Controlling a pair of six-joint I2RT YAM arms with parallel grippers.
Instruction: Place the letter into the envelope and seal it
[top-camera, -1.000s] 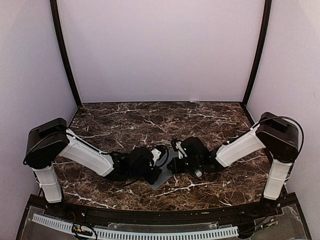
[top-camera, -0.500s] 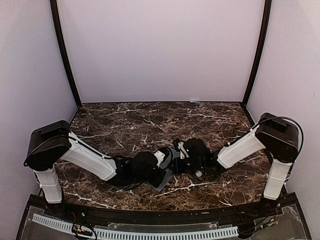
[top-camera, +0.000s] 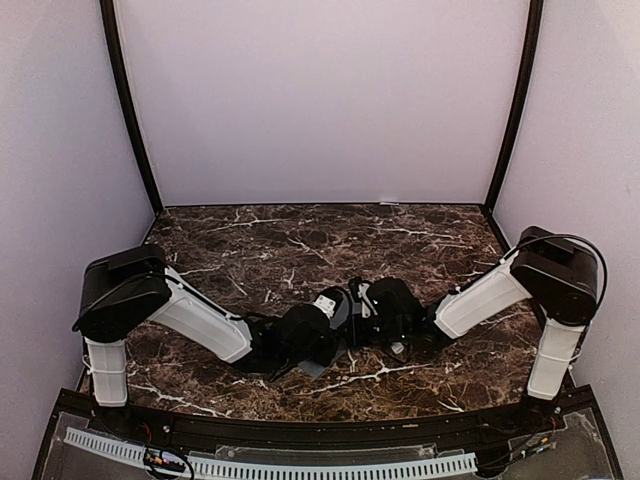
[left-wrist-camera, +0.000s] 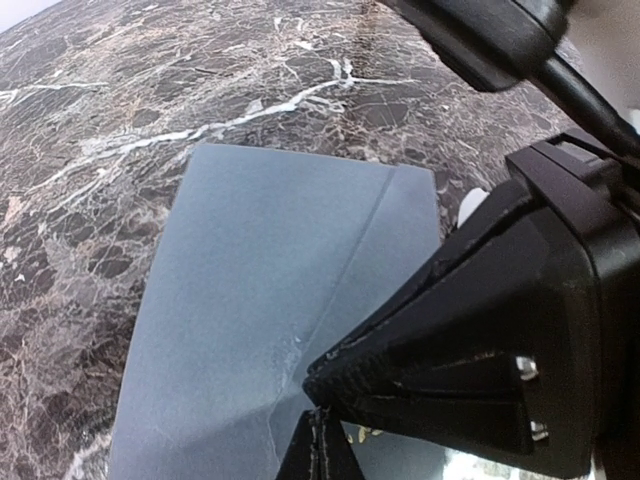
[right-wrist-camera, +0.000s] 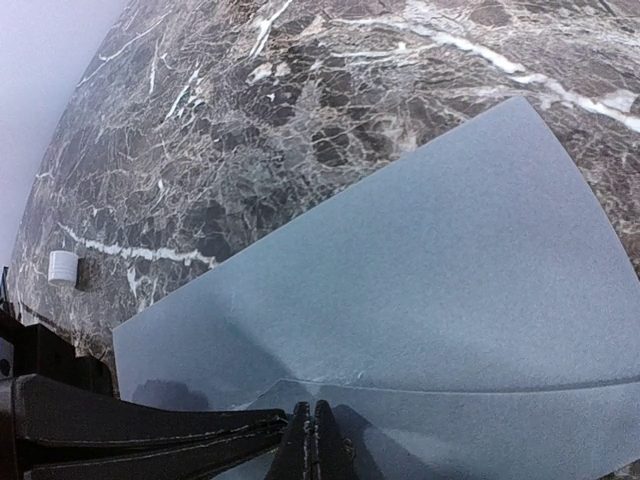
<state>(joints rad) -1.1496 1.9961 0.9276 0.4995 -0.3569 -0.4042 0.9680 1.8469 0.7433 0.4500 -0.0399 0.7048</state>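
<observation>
While bearing tip-down on paper: left gripper, clenched, nothing between the fingers, point set on the envelope at the lower middle of the left wrist view, where the slanting flap crease ends. Right gripper, likewise clenched and grasping nothing, tip on the same grey-blue sheet at the bottom centre of the right wrist view, just below a fold line. From overhead, both wrists crowded together at centre frame, nearly touching, hiding most of the envelope, with only a grey sliver showing beneath. No letter visible in any view; judged to be inside, not confirmable. Beyond: dark marble table; small white cylinder at the left edge of the right wrist view, well apart from the envelope. Risks, as judged: flap springing up once pressure lifts, if the adhesive has not taken; paper dragged or creased by a sideways slide of either tip; wrist housings colliding, given the tight spacing.
</observation>
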